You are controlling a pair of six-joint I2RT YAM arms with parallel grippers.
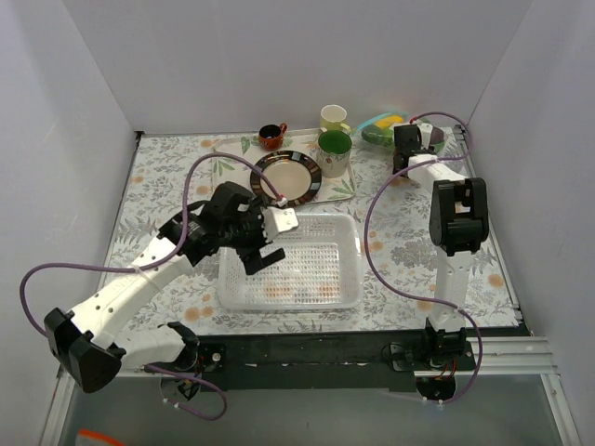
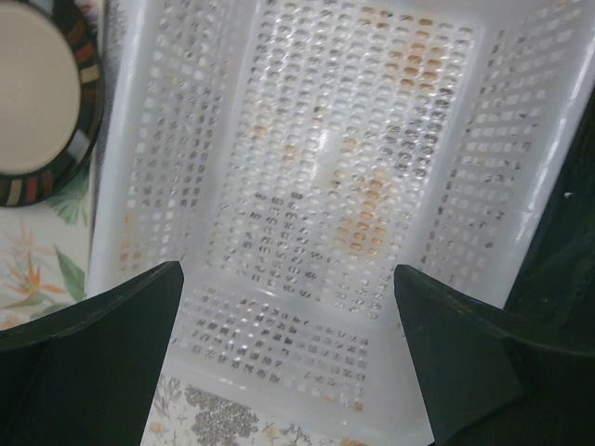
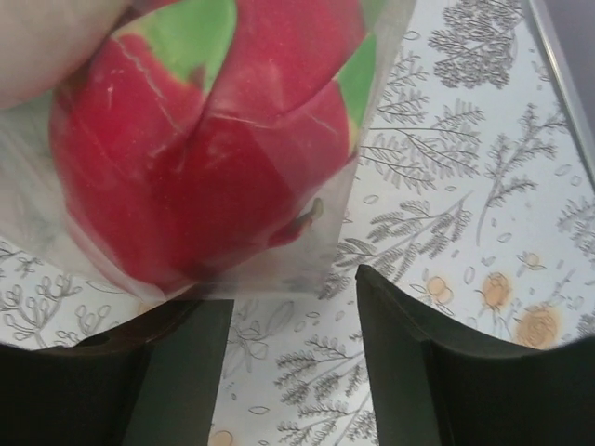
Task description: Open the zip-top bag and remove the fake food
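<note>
**Zip-top bag (image 1: 379, 128) in the far right corner, just ahead of the open right claw (image 3: 293, 316)**

The bag lies on the counter (image 1: 409, 246) close to the far right corner. The right arm is stretched out to it, so this arm is much the nearer one. In the right wrist view both fingers are spread with nothing between them. The bag's near edge sits just beyond their tips and is offset toward one finger, not centred on the gap. From overhead, the bag lies slightly farther than the claw and toward the counter's middle. Its long axis seems to run roughly along the far edge. To pinch the plastic, the claw would probably need to move forward and a little sideways.

The fake food is inside the bag. A red piece with green patches (image 3: 204, 158) presses against the clear plastic.

The left claw (image 2: 288, 279) is also spread wide and holds nothing. It hangs over the far left part of the white perforated basket (image 2: 335, 167), well apart from the bag. A striped-rim plate (image 2: 37, 93) lies just beside the basket.

Hard to make out:
- A thin pale blue line at the bag's far side may be the zip strip, but it is too small overhead to confirm.
- The wrist view does not show the strip at all.
- I cannot tell whether the mouth is sealed.
- I cannot tell whether the plastic touches a finger.
- A pale blur in the wrist view's upper corner is cut off and cannot be identified.
</note>
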